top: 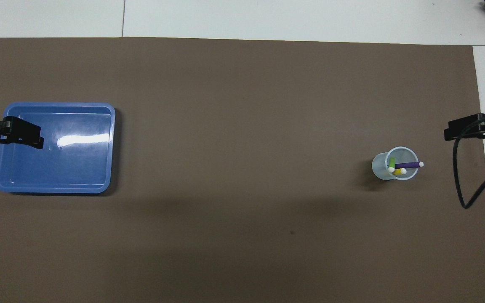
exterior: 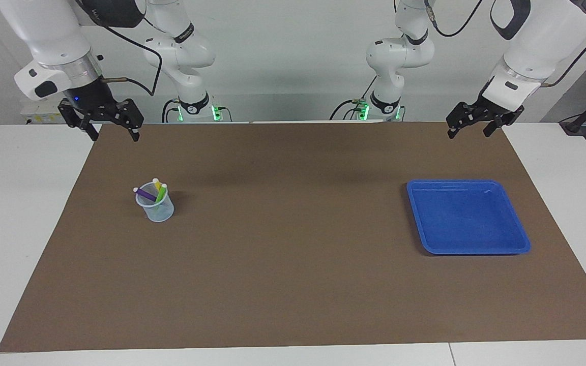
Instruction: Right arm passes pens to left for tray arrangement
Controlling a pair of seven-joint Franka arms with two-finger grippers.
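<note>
Still untouched, pens (exterior: 152, 191) apparently upright in cup (exterior: 156, 208); right gripper (exterior: 111, 133) and left gripper (exterior: 470, 128) agape, empty.
</note>
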